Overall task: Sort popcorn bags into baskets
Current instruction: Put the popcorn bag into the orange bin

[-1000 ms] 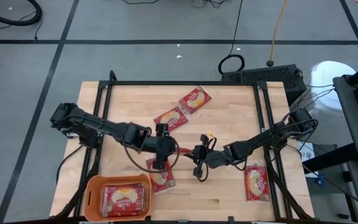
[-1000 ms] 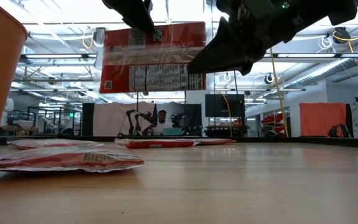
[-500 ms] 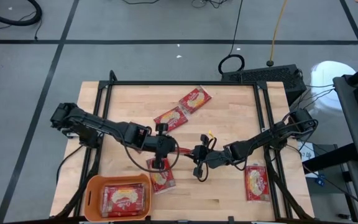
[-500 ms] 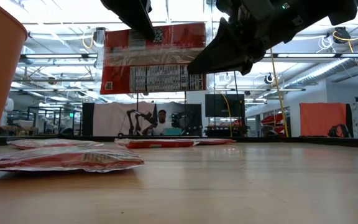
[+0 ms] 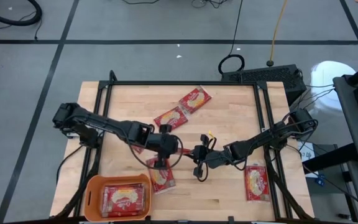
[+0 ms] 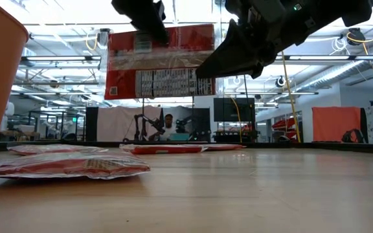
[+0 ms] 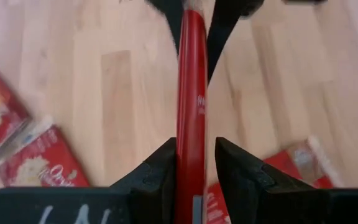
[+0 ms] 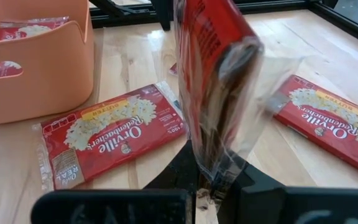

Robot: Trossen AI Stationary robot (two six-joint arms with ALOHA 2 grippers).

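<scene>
One red popcorn bag (image 6: 160,61) hangs on edge above the table's middle, its printed back facing the near edge. My left gripper (image 5: 166,145) is part open around its top edge, and my right gripper (image 5: 195,153) is shut on its right end. Two more bags (image 5: 194,98) (image 5: 170,118) lie flat toward the far side. Another lies by the basket (image 5: 160,179) and one at the near right (image 5: 255,182). The orange basket (image 5: 92,186) sits at the near left corner with bags inside. My left gripper has the hanging bag's top edge (image 7: 191,155) between its two part-open fingers (image 7: 163,171), one on each side. The fingers come slanting down from the table's left. The bag hangs below them, clear of the table. My right gripper pinches the clear wrapper at the bag's right end (image 8: 215,177) between its shut fingers. It comes slanting down from the table's right. The bag stands on edge beyond the fingers, lifted clear.
A black frame (image 5: 185,83) runs along the table's far edge and down both sides. Bare wood lies between the near-right bag and the basket. The room beyond the far edge holds other equipment and a person (image 6: 168,126).
My left gripper has shifted a little toward the table's right, closing in on the hanging bag's top edge. The bag has stayed hanging where it was in my right gripper.
</scene>
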